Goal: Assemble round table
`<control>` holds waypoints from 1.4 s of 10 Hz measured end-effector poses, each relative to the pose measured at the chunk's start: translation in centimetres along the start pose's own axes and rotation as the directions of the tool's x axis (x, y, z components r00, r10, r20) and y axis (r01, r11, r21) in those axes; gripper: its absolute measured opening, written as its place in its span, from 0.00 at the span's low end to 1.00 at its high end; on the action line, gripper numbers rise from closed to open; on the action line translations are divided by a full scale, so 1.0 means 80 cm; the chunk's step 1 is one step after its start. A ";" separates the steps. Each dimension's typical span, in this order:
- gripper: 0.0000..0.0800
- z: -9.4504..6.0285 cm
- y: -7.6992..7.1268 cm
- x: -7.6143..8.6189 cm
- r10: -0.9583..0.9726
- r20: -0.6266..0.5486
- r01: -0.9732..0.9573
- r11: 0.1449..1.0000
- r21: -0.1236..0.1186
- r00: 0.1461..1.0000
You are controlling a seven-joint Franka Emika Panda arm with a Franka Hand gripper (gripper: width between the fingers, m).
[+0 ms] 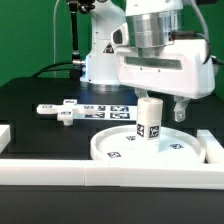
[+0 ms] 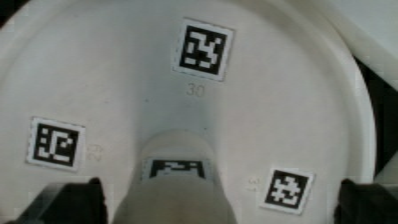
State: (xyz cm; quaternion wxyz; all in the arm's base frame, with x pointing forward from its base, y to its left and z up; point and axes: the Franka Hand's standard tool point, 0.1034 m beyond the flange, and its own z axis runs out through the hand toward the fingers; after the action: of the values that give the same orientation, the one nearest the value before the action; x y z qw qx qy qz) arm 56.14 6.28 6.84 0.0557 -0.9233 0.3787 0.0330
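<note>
Exterior view: spread end effector (image 1: 160, 100) straddles smooth white cylinder (image 1: 149, 120) upright on rimmed disc (image 1: 120, 150).

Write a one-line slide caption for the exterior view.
Open hand poised above the short cylinder standing upright on the round disc; cross-shaped piece lies apart on the black table.

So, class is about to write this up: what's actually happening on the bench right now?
A robot arm is putting together a small white round table. The short cylinder stands upright in the middle of the large round disc. The gripper hangs just above it with its jaws open, holding nothing. The flat cross-shaped piece lies apart on the black table, toward the exterior view's left, not yet attached. The marker board lies behind the disc.
</note>
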 end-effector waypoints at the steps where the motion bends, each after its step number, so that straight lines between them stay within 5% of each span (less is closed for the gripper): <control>1: 0.81 -0.002 -0.001 -0.005 -0.109 0.025 0.110 0.993 -0.030 0.994; 7: 0.81 0.003 0.013 -0.008 -0.484 0.071 0.487 0.873 -0.028 0.872; 8: 0.81 0.004 0.022 -0.006 -0.617 0.073 0.620 0.784 -0.026 0.783; 12: 0.81 -0.008 0.073 0.009 -0.762 0.083 0.765 0.644 -0.003 0.642; 14: 0.81 -0.021 0.086 0.015 -0.736 0.086 0.739 0.674 -0.001 0.671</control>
State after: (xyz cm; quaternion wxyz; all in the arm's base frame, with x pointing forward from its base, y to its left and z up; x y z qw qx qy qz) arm 52.17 0.34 7.83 0.0626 -0.9963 -0.0294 0.0505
